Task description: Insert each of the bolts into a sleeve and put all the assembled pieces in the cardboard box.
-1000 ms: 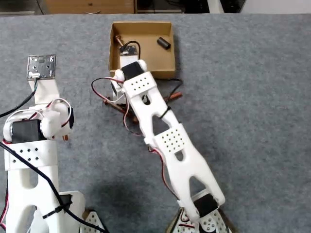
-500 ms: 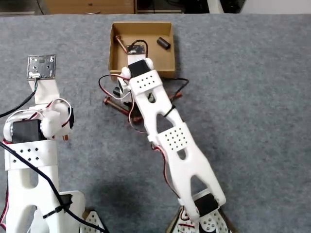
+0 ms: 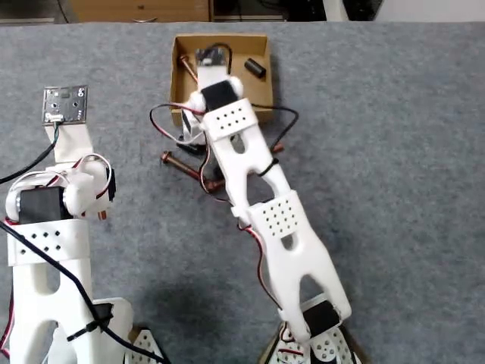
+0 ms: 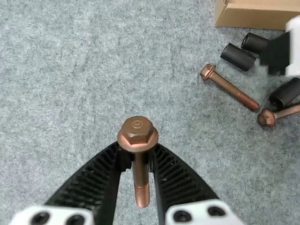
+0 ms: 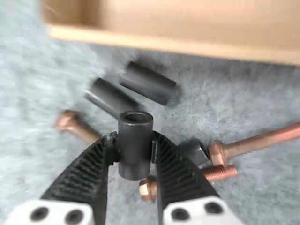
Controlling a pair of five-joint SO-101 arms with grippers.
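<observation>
My left gripper (image 4: 137,151) is shut on a copper bolt (image 4: 137,140), held head-first above the grey carpet at the left of the table. My right gripper (image 5: 135,149) is shut on an upright black sleeve (image 5: 135,140), just in front of the cardboard box (image 3: 176,80). Two more black sleeves (image 5: 150,83) lie on the carpet by the box wall (image 5: 187,28). Loose bolts (image 5: 253,143) lie around them, one of them (image 4: 228,86) pointing away from the box. Inside the box are a black sleeve (image 3: 255,67) and a copper bolt (image 3: 182,62).
The right arm (image 3: 250,189) stretches diagonally across the table middle to the box, with red and black cables looping beside it. A bolt (image 3: 178,161) lies left of that arm. Grey carpet lies bare to the right and far left.
The right arm has swung farther toward the box, its wrist now over the box's front wall, carrying the sleeve. The left arm has not moved.
</observation>
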